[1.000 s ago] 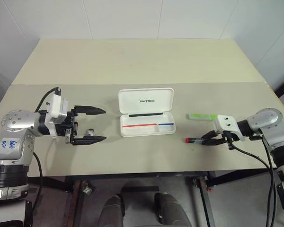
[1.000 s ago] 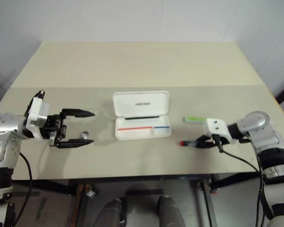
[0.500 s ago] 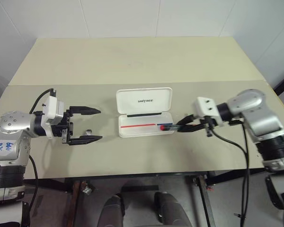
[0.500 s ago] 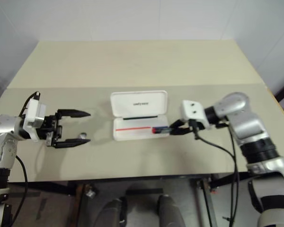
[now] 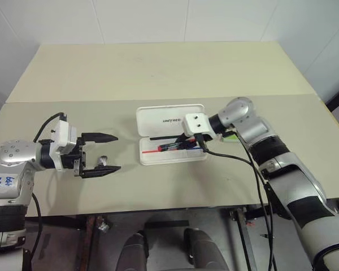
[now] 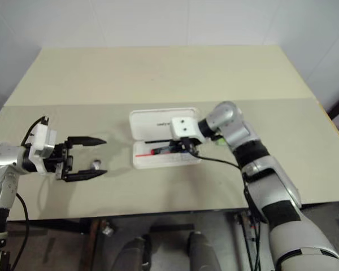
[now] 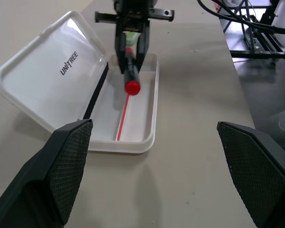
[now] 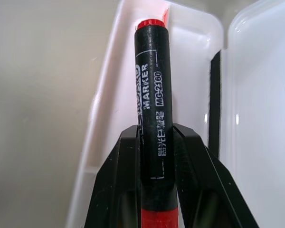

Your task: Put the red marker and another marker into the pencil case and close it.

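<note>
Green marker is mostly hidden behind the right arm, just a pale sliver showing on the table beside the pencil case's right end. The right gripper is clamped on the red marker, which it holds over the case's open tray, lengthwise along it and red end toward the case's left end; whether the marker touches the tray floor is hard to tell. Well to the left of the case, the left gripper hangs over the table with fingers spread wide and holding nothing, a small silvery object lying between them.
</note>
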Controlling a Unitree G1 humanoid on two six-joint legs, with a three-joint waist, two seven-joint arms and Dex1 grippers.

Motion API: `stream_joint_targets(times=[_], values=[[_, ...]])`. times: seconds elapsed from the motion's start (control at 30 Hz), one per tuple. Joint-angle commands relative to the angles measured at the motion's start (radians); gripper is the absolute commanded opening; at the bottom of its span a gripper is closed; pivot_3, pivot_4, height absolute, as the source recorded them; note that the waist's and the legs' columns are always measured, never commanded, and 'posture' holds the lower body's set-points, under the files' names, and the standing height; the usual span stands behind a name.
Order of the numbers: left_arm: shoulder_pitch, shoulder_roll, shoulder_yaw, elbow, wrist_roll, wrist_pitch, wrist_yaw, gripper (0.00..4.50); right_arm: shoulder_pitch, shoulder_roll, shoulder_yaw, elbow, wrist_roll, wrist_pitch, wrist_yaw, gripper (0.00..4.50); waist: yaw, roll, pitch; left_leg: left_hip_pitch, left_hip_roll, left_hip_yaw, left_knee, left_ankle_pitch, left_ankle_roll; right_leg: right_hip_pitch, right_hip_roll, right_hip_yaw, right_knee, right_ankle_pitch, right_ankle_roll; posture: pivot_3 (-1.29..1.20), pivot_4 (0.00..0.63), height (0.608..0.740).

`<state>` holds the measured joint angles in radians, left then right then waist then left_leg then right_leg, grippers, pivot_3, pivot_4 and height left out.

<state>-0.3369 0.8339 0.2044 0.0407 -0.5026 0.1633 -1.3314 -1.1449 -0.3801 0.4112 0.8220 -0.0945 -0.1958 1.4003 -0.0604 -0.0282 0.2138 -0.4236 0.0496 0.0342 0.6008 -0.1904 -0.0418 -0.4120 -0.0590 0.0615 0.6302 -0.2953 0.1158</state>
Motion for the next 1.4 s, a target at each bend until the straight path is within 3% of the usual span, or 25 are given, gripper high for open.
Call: stream_joint_targets(times=[0.03, 0.23, 0.5, 0.7, 0.9, 1.07, 1.13, 1.27, 1.4], values=[[0.009, 0.014, 0.04, -0.049, -0.022, 0.004, 0.022, 4.5, -0.047, 0.024, -0.015, 0.051, -0.019, -0.024, -0.033, 0.6, 0.0, 0.0, 0.0, 0.0, 0.0, 0.0, 0.0, 0.0, 0.0, 0.0, 0.0, 0.0, 0.0, 0.0, 0.0, 0.0, 0.15, 0.74], [0.012, 0.008, 0.04, -0.065, -0.025, 0.012, 0.04, 4.5, -0.081, 0.059, -0.021, 0.135, -0.056, -0.043, -0.09, 0.6, 0.0, 0.0, 0.0, 0.0, 0.0, 0.001, 0.0, 0.0, 0.0, 0.0, 0.0, 0.0, 0.0, 0.0, 0.0, 0.0, 0.15, 0.74], [-0.002, 0.008, 0.033, -0.058, -0.027, 0.013, 0.04, 4.5, -0.073, 0.069, -0.064, 0.083, -0.028, -0.066, -0.106, 3.29, -0.001, 0.0, 0.0, 0.0, 0.0, 0.001, -0.002, 0.0, -0.001, -0.001, 0.0, 0.0, 0.0, 0.0, 0.0, 0.0, 0.15, 0.74], [-0.041, 0.001, 0.012, -0.028, -0.016, 0.004, 0.034, 4.5, -0.054, 0.075, -0.109, -0.03, 0.036, -0.008, -0.077, 3.29, -0.001, 0.0, 0.0, 0.0, 0.0, 0.001, -0.002, 0.0, -0.001, -0.001, 0.0, 0.0, 0.0, 0.0, 0.0, 0.0, 0.15, 0.74], [-0.062, -0.004, -0.002, -0.019, -0.012, 0.002, 0.029, 4.5, 0.021, 0.031, -0.158, -0.257, 0.167, 0.208, 0.022, 3.29, 0.003, 0.0, 0.0, 0.0, 0.0, 0.001, -0.002, 0.0, -0.001, -0.001, 0.0, 0.0, 0.0, 0.0, 0.0, 0.0, 0.15, 0.74], [-0.077, -0.011, -0.016, -0.017, -0.016, 0.001, 0.021, 4.5, 0.121, -0.148, -0.2, -0.436, 0.204, 0.32, 0.075, 4.46, 0.012, 0.0, 0.0, 0.0, 0.0, 0.002, -0.002, 0.0, -0.001, -0.001, -0.001, -0.001, 0.0, 0.0, 0.0, 0.0, 0.15, 0.74], [-0.083, -0.021, -0.021, -0.026, -0.028, 0.008, 0.019, 4.5, 0.137, -0.234, -0.216, -0.466, 0.213, 0.352, 0.101, 4.46, 0.017, 0.0, 0.0, 0.0, -0.001, 0.002, -0.001, 0.0, -0.001, -0.001, -0.001, -0.001, -0.001, 0.0, 0.0, 0.0, 0.15, 0.74], [-0.093, -0.045, -0.037, -0.049, -0.039, 0.026, 0.02, 4.5, 0.134, -0.375, -0.212, -0.395, 0.177, 0.311, 0.142, 4.46, 0.014, -0.001, -0.001, 0.0, -0.001, 0.003, -0.001, 0.0, -0.001, -0.001, -0.002, 0.0, -0.002, 0.0, 0.0, 0.0, 0.15, 0.74], [-0.117, -0.054, -0.08, -0.077, -0.046, 0.082, 0.008, 4.5, 0.069, -0.449, -0.181, -0.12, 0.081, 0.147, 0.121, 4.46, 0.002, -0.001, 0.0, 0.001, -0.001, 0.003, -0.001, 0.0, -0.001, -0.001, -0.001, 0.0, -0.002, 0.0, 0.0, 0.0, 0.15, 0.74]])
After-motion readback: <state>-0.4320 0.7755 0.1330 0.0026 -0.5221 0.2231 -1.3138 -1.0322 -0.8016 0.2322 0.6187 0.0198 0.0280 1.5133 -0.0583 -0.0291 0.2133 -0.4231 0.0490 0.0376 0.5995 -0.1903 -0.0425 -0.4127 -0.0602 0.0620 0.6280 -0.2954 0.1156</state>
